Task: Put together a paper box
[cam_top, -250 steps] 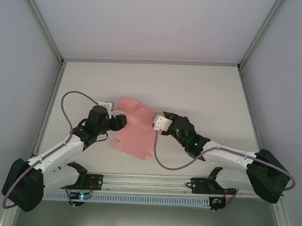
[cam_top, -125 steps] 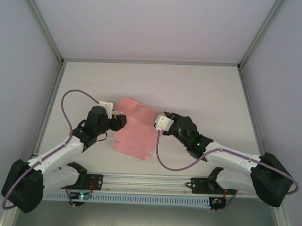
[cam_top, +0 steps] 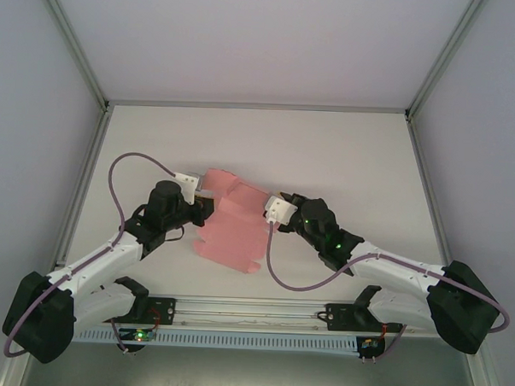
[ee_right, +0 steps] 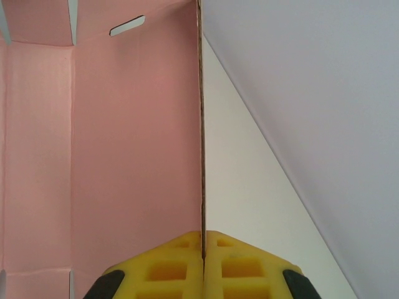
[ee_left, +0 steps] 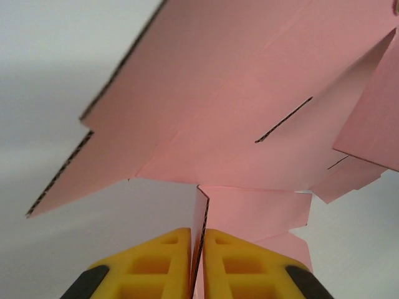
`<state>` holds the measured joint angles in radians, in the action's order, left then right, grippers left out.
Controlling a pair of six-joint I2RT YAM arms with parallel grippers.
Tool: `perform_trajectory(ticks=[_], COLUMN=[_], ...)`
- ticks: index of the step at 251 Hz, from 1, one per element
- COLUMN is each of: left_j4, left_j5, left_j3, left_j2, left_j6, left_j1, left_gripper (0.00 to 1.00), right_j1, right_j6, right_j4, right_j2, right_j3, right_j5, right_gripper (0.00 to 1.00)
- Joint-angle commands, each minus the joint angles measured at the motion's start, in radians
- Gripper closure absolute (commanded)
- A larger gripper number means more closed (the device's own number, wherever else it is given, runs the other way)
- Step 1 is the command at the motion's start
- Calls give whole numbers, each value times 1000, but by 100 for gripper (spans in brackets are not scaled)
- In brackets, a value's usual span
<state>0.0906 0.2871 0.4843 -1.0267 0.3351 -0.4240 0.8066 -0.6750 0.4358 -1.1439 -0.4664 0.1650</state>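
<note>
Left gripper (ee_left: 199, 233) and right gripper (ee_right: 202, 235) each pinch an edge of the thin pink card paper box (cam_top: 234, 233). It looks light and bendy, best held by its edges.

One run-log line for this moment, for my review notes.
stage: mid-assembly | paper box: pink die-cut sheet, not yet closed | left claw: shut on a flap edge | right claw: shut on a panel edge

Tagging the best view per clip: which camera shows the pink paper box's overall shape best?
Top external: the whole paper box, outline and flaps, sits between left gripper and right gripper. Left wrist shows close-up panels, a slit and the pinched edge; right wrist shows one panel, a slot and the clamped edge.
</note>
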Motion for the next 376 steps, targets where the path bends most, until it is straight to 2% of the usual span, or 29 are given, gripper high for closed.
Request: perform_trajectory(ticks=[1, 24, 51, 77, 114, 136, 146, 185, 219, 259, 276, 286, 302, 319, 336, 356, 368, 376], left_j4=[27, 37, 47, -6, -99, -212, -255, -275, -174, -177, -193, -207, -210, -209, -245, -339, -384, -403], left_j5=[-7, -65, -236, -388, -607, -773, -814, -784, -701, -722, -715, -715, -702, -703, -724, -771, -796, -809], left_j3=[6, 18, 42, 99, 220, 326, 373, 475, 454, 427, 407, 395, 363, 324, 296, 286, 277, 267], left_j2=[-18, -32, -50, -93, -231, -345, -397, -518, -518, -496, -475, -456, -415, -360, -304, -235, -192, -161], left_j6=[-27, -21, -8, 18, 32, 59, 66, 65, 82, 113, 132, 144, 156, 163, 171, 205, 225, 239], left_j1=[-27, -67, -171, -260, -386, -440, -458, -514, -518, -515, -512, -510, -504, -497, -489, -486, -484, -482], left_gripper=[92, 100, 100, 100, 100, 100, 100, 100, 100, 100, 94, 85, 77, 54, 42, 21, 1, 0], right_j1=[-5, -2, 23, 61, 85, 95, 96, 99, 98, 97, 95, 94, 94, 92, 91, 89, 90, 89], right_j6=[35, 40, 34, 16, -1, -13, -17, -19, -18, -22, -36, -39, -64, -89, -117, -157, -184, -205], right_j4=[8, -3, -25, -29, -43, -43, -47, -50, -50, -49, -48, -49, -50, -51, -69, -99, -96, -88], right_j2=[8, 7, -3, -16, -32, -43, -47, -56, -57, -48, -52, -60, -81, -111, -142, -182, -206, -220], right_j3=[-7, -15, -28, -41, -58, -64, -69, -72, -67, -56, -53, -54, -61, -77, -108, -152, -172, -185], right_j5=[-42, -55, -36, 44, 72, 92, 95, 100, 104, 112, 116, 127, 156, 195, 220, 242, 261, 273], right_gripper=[100, 100, 100, 100, 100, 100, 100, 100, 100, 100, 100, 100, 100, 100, 100, 100, 100, 100])
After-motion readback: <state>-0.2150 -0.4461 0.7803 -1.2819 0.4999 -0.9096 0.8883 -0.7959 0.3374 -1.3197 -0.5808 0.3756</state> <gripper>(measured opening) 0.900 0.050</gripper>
